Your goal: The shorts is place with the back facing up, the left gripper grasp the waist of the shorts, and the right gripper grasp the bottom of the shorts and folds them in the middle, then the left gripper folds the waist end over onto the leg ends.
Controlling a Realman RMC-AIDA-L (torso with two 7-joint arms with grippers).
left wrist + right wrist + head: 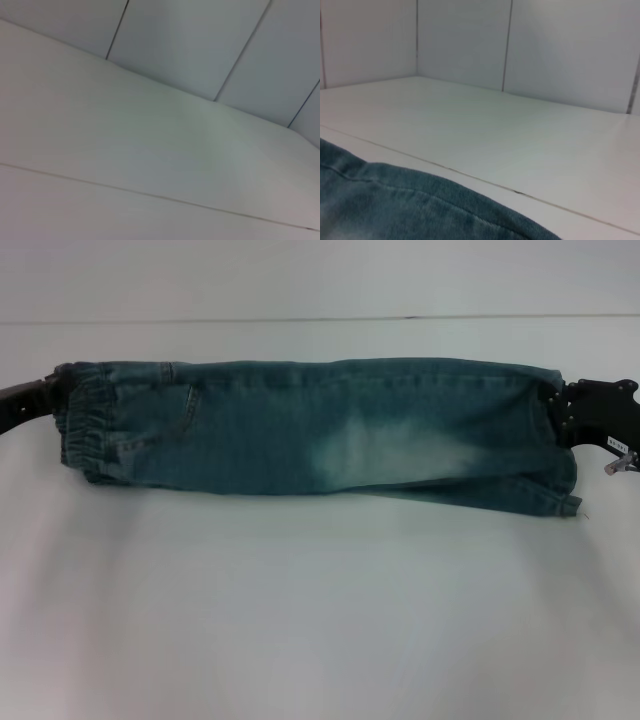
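At the waist end of the shorts point(320, 430), the left hand point(45, 400) meets the gathered elastic band, while the right hand point(580, 415) sits at the leg hems on the opposite side; whether either is clenched on the denim cannot be told, since the fingers are hidden at the cloth's edges. Between them, the faded blue garment lies stretched lengthwise across the white table point(320, 620), already doubled along its middle into one narrow strip, a lower layer peeking out along the near edge by the hems. Judging by this, the first fold appears done; the second, carrying the waist over onto the leg ends, is not yet made. A small white tag hangs from the right hand, its printing too small to read.
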